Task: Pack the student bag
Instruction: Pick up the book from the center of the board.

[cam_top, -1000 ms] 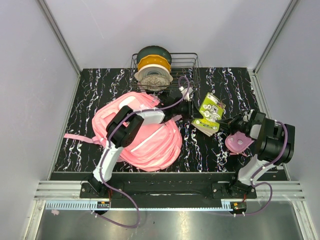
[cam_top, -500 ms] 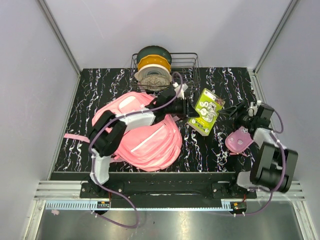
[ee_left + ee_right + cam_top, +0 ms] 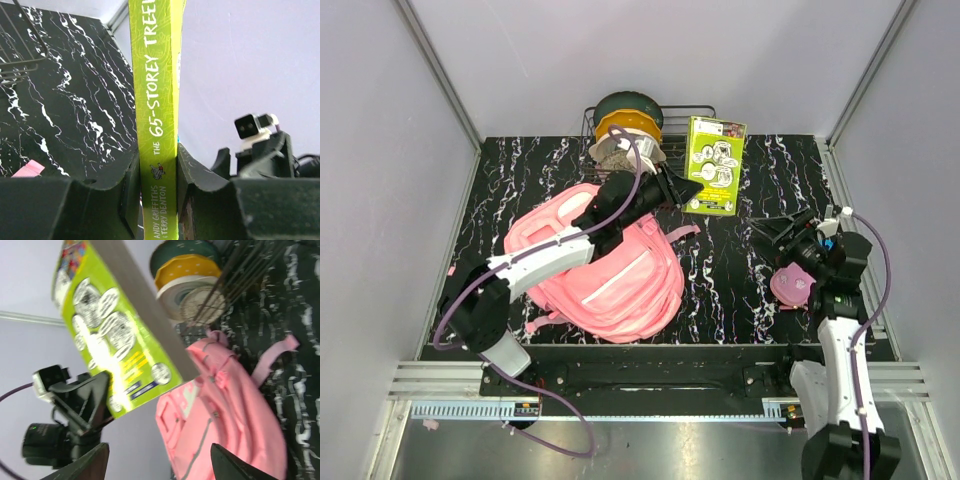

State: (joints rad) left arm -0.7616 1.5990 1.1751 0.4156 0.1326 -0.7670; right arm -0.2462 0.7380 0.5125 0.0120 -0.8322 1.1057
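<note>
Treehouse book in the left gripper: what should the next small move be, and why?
Probably hold the Treehouse book still with the left gripper while the right one comes in to take it. It is clamped at its lower end and raised beside the wire basket, off the bag; the right gripper stands open and empty.

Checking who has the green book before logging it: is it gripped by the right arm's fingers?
No, the right fingers stand open and empty, while the green book is clamped between the left fingers.

Soft pink student bag (image 3: 617, 287) lies flat, left of centre.
</note>
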